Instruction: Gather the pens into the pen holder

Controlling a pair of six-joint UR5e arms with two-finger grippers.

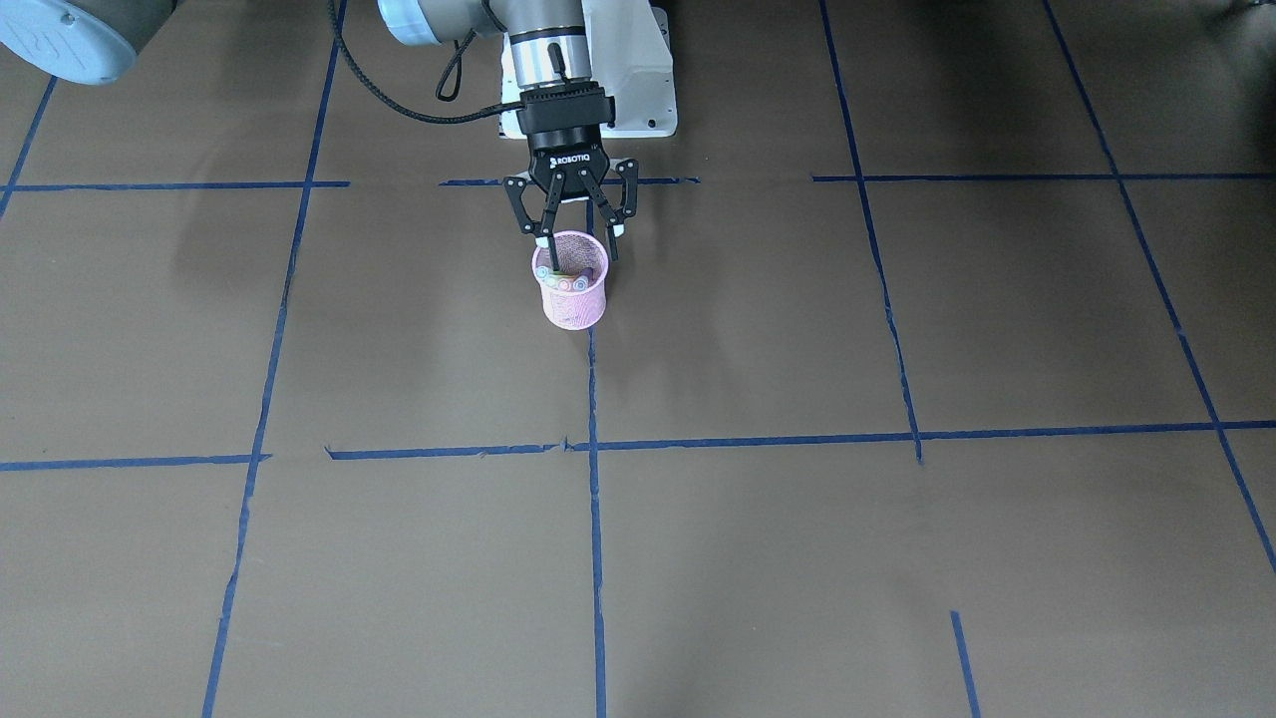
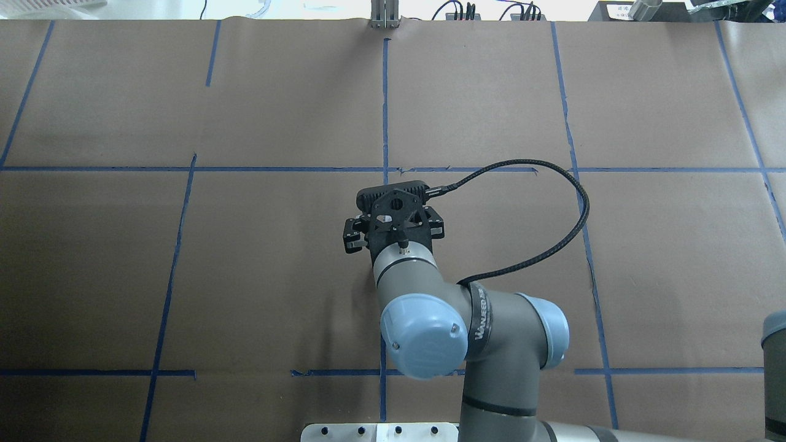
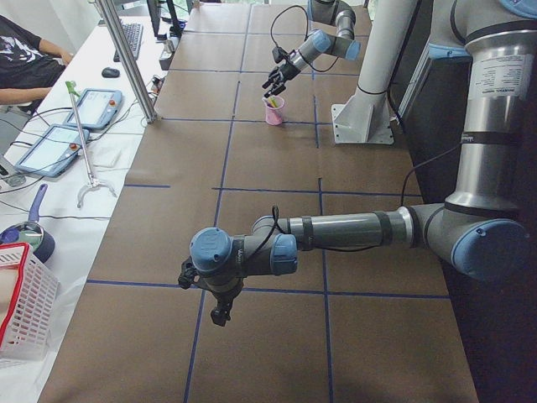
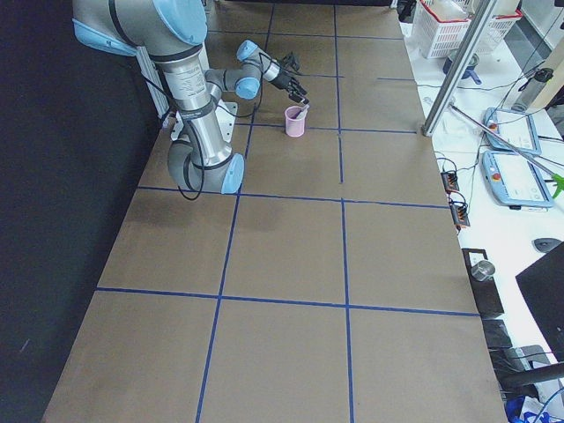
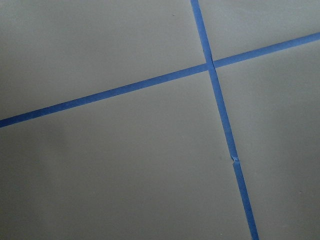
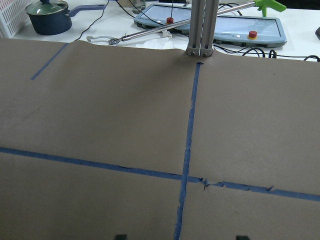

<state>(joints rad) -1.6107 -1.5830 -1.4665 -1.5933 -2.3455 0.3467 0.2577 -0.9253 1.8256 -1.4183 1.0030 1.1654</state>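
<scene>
The holder [image 1: 574, 299] stands upright on the table [image 1: 797, 558], on a line of blue tape [image 1: 595, 519] and near the robot's base plate [image 1: 653, 100]. The pens [image 1: 564, 282] are inside it; only their coloured ends show within the rim.

The right gripper [image 1: 578, 249] hangs directly over the holder, pointing down at a slant, with its fingers [image 1: 543, 242] spread wide. The tips sit at about rim height, one at either side of the mouth, and nothing is between them. From the front I cannot tell whether a finger touches the mesh. In the overhead view the wrist hides the holder.

The left gripper [image 3: 220, 315] hangs over the table's far end, well apart from the holder and pointing down. It shows only in the side view, with its fingers wide open. Its wrist camera sees only brown paper and crossing tape.

Beyond the table's edge lie two tablets [image 6: 245, 27] and a pot [image 6: 47, 12], and a person [image 3: 21, 59] sits at the desk.
</scene>
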